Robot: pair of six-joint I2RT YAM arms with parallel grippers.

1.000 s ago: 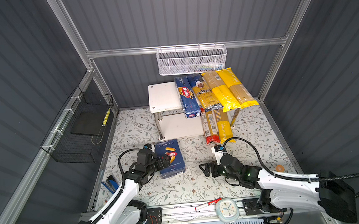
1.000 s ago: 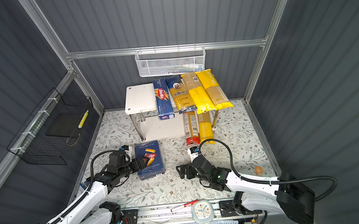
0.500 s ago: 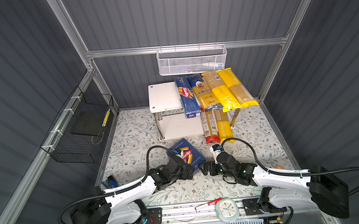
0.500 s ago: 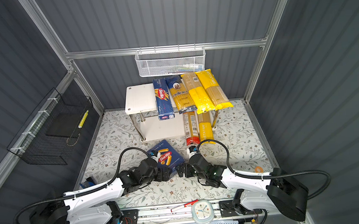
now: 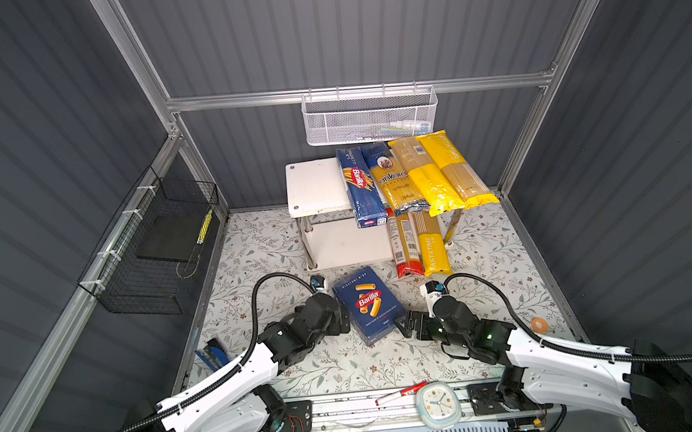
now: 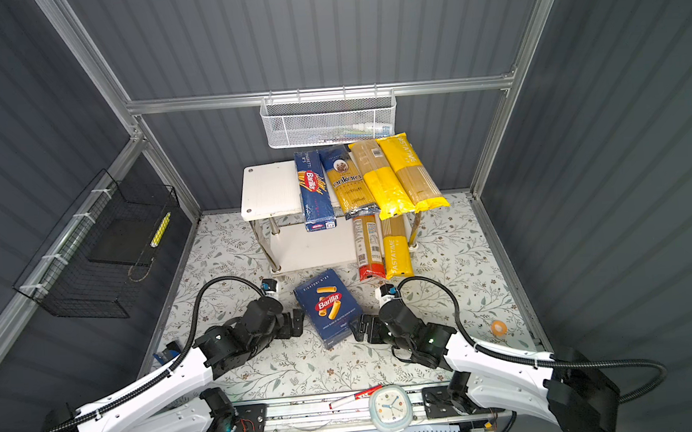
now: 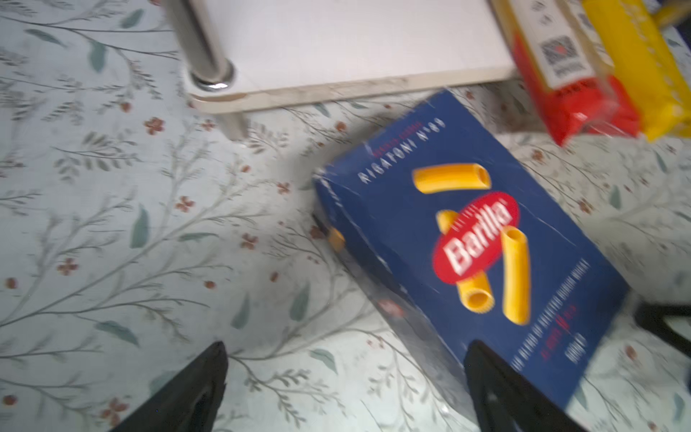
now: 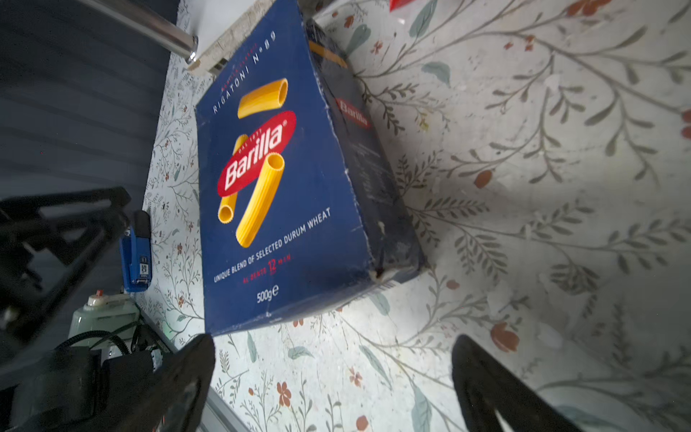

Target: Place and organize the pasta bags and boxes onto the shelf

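Leaving the rigatoni box (image 5: 368,309) lying face up on the floral mat (image 5: 346,367), just in front of the shelf (image 5: 317,181). Flanking it with the left gripper (image 5: 342,320) and right gripper (image 5: 405,326), both spread wide, pinching nothing; probably bracketing both sides for a shared lift onto a board.

1. In both top views the shelf (image 5: 312,182) stands at upper centre, with the mesh basket (image 5: 371,119) on the wall above it.
2. On its top board, left to right: spaghetti box (image 5: 361,186), ankara bag (image 5: 396,180), two PASTATIME bags (image 5: 429,173).
3. Two more bags (image 5: 406,242) lie on the lower board's right side, their ends reaching past its front edge.
4. Below the shelf, the rigatoni box (image 5: 369,309) lies on the counter (image 5: 256,265), between the left hand (image 5: 343,323) and the right hand (image 5: 404,325).
5. The wire basket (image 5: 151,255) hangs at mid-left.
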